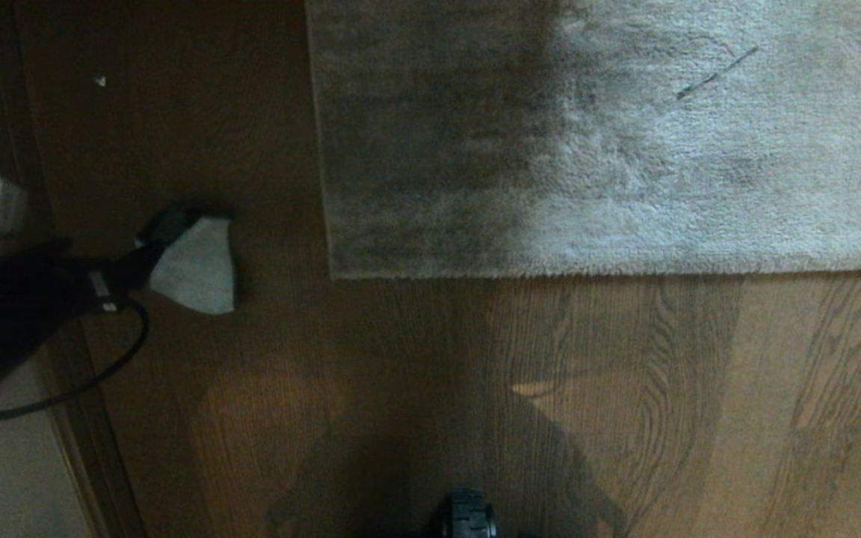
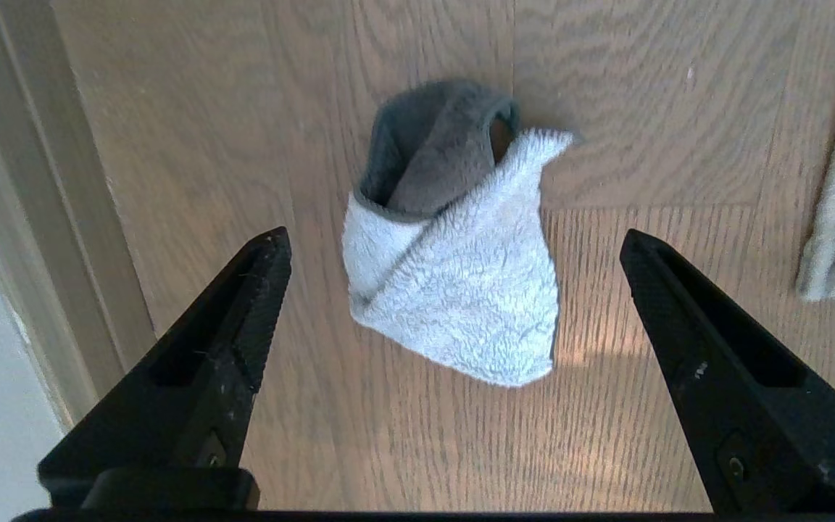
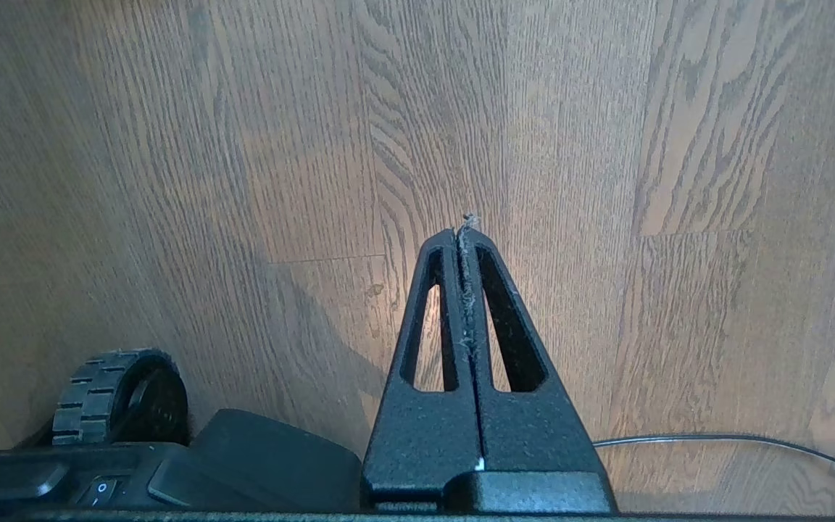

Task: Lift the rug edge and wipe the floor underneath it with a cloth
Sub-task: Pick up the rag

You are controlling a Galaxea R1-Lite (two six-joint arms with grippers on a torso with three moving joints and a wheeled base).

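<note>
Writing: none legible.
Left gripper: jaws spread wide, empty, above the small white-and-dark-grey fluffy cloth.
Cloth: on brown wood-grain floor, apart from pale plush rug edge.
Right gripper: closed, empty.

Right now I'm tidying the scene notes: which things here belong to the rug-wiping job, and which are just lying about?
Job:
- cloth, on the floor
- rug edge, lying flat
- left gripper, open over the cloth

Lying about:
- black cable
- door frame
- base wheel
</note>
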